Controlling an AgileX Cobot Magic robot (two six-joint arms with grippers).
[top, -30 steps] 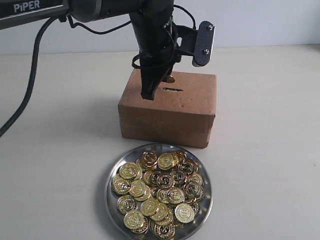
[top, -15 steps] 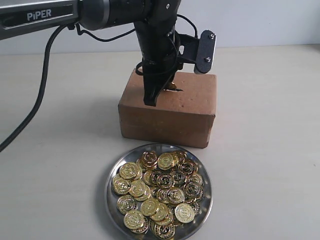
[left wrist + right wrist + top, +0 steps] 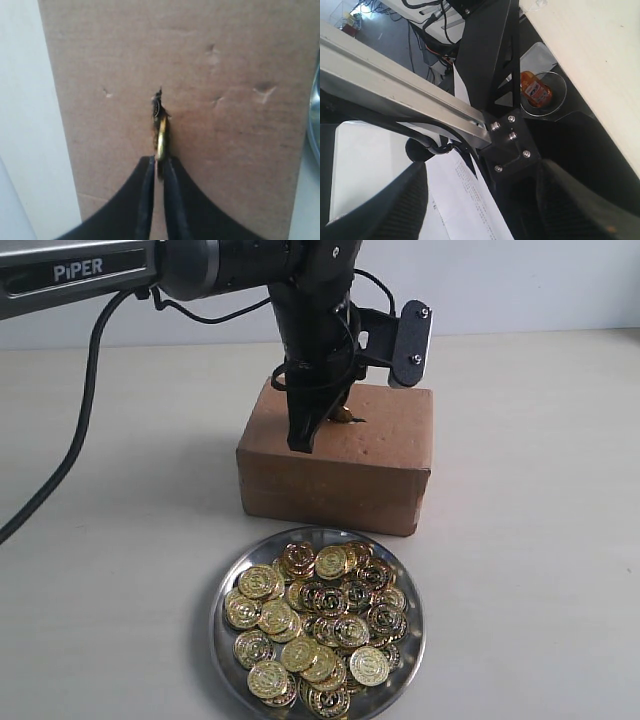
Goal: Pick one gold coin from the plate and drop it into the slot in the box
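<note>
Grey and black, the left arm (image 3: 80,270) reaches in from the left edge of my exterior view, lettered PiPER, with a black cable (image 3: 88,390) looping down below it toward the off-white table (image 3: 130,570). Its wrist points straight down over the brown cardboard box (image 3: 335,475), which stands on the table at mid-frame. The left gripper (image 3: 318,430) has its tips just above the box's top face.

From the left wrist camera I see the two black fingers (image 3: 145,195) of the left gripper (image 3: 159,162) drawn almost together, pinching one gold coin (image 3: 161,142) edge-on. The coin stands in line with the slot (image 3: 158,105), a short dark slit with ragged edges cut in the box (image 3: 225,75) top. Its far end meets the slit, but I cannot tell whether it has entered. In the exterior view the gold coin (image 3: 344,417) is only a small glint beside the fingers, and only the right end of the slot shows past them.

Right of the wrist hangs a black camera bracket (image 3: 410,328). Nearer the camera and apart from the box sits the plate (image 3: 217,645), round shiny metal, heaped with gold coins (image 3: 320,620).

The right gripper (image 3: 482,167) is out of my exterior view. Its own camera shows both blurred fingers (image 3: 400,205) spread wide with nothing between them, facing an aluminium rail (image 3: 395,85) and an orange bottle (image 3: 535,90).
</note>
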